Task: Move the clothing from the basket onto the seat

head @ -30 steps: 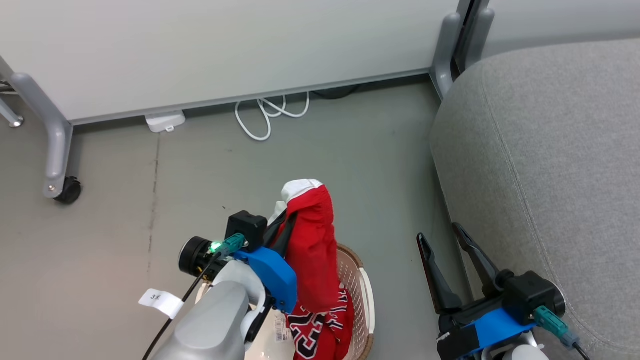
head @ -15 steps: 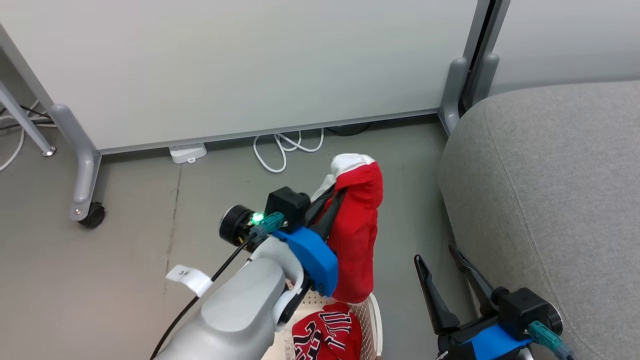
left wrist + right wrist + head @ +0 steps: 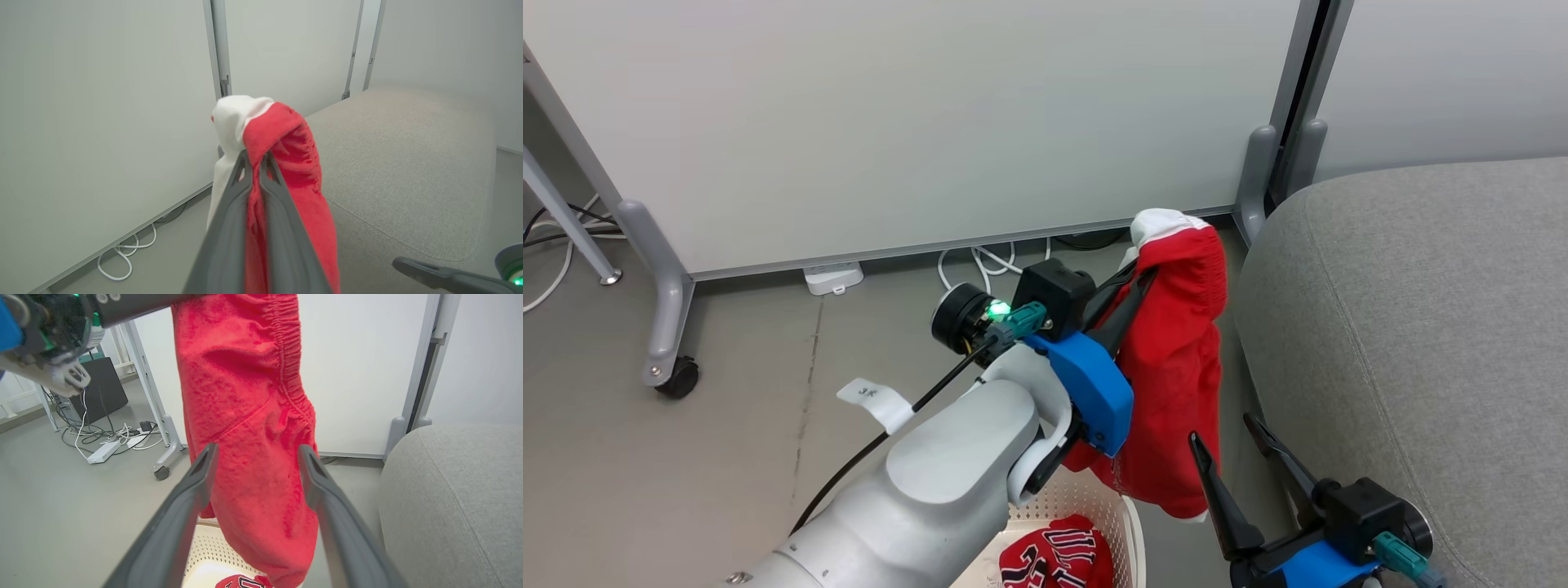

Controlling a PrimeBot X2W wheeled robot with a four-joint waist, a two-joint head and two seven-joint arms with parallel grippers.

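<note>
Now: plain garment (image 3: 1176,359) 1 | jersey (image 3: 1058,559) 1 | basket (image 3: 1062,506) 1 | seat (image 3: 1421,327) 1

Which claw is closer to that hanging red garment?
Left. The left gripper is shut on the red garment near its white trim; the right gripper, open, sits lower by its hem, not gripping.

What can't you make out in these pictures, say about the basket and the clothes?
- Basket: head view, mostly hidden behind the left forearm and cut by the bottom edge.
- Jersey lettering: head view, cut off by the bottom edge.
- White tag: head view, writing too small.
- Red garment, lower end: left wrist view, behind the fingers.
</note>
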